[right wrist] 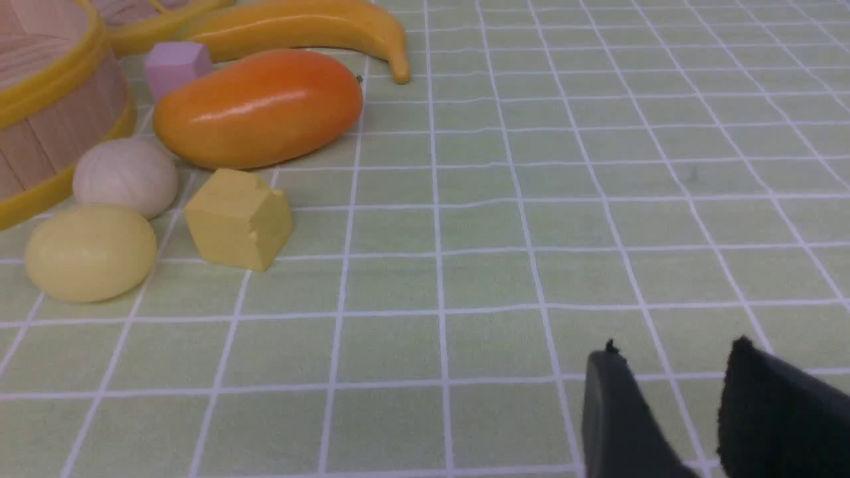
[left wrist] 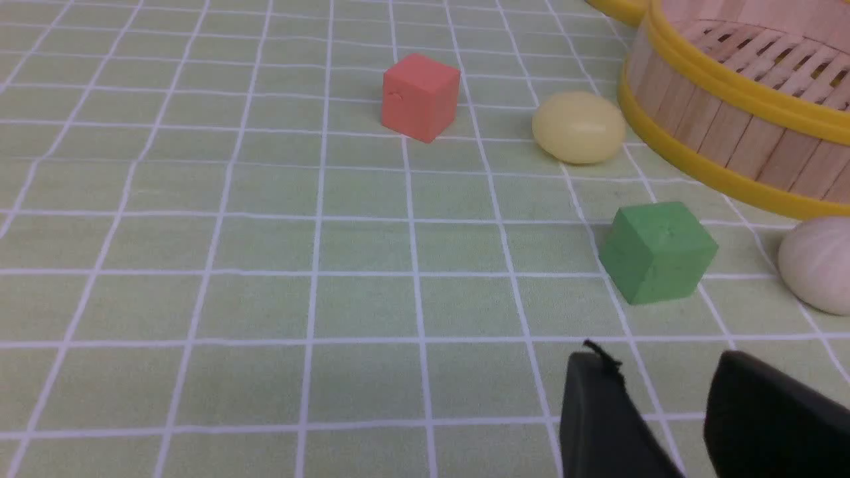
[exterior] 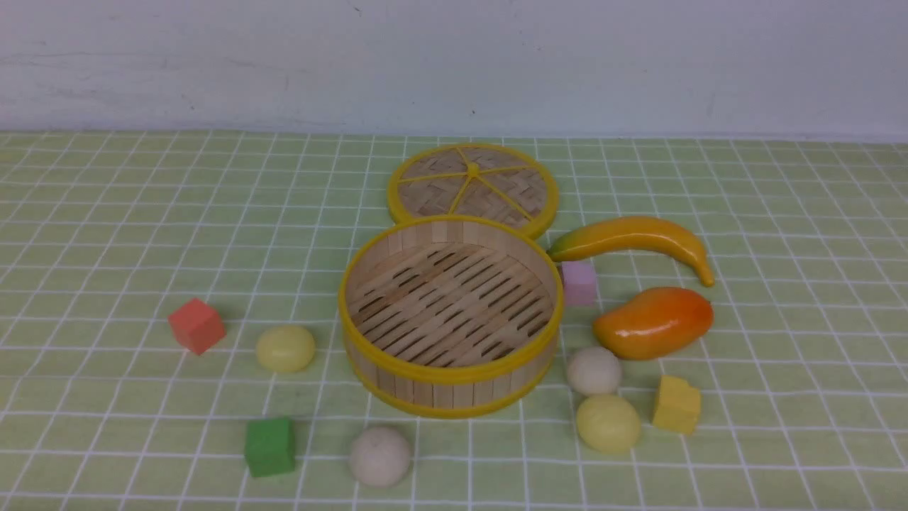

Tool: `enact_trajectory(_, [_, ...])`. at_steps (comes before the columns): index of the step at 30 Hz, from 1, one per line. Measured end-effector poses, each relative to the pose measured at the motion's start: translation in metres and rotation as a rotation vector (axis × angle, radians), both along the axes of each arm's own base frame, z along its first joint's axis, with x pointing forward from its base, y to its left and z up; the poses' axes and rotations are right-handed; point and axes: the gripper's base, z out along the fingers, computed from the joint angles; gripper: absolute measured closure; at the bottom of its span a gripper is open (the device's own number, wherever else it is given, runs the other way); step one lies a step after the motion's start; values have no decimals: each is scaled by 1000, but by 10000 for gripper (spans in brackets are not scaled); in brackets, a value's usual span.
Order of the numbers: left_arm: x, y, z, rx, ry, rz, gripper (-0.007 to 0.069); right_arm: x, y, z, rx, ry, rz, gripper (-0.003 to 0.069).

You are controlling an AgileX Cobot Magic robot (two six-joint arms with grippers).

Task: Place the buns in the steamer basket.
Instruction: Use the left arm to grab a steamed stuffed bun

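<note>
The steamer basket (exterior: 454, 392) stands mid-surface (exterior: 106, 248), and its slatted floor is bare. Outside it lie four buns:
- pale yellow bun (exterior: 285, 348) at 9 o'clock
- off-white bun (exterior: 379, 455) at 7 o'clock
- second off-white bun (exterior: 594, 370) and second yellow bun (exterior: 608, 424), just beside each other at 4 o'clock

The lid (exterior: 472, 186) abuts the rim at 12 o'clock. The left tool (left wrist: 664, 362) and right tool (right wrist: 674, 350) hang over open surface, jaws parted narrowly, holding nothing.
</note>
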Motion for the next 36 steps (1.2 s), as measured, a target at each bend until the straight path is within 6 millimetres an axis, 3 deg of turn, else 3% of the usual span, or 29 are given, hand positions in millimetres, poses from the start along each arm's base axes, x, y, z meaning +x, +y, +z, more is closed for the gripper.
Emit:
enact_trajectory(24, [0, 0, 1, 8, -18, 2, 386, 0, 0, 0, 0, 0, 0, 418])
enact_trajectory(30, [2, -2, 10, -120, -93, 5, 386, 0, 0, 0, 0, 0, 0, 418])
enact_trajectory(36, [3, -2, 23, -409, -192, 38, 386, 0, 0, 0, 0, 0, 0, 418])
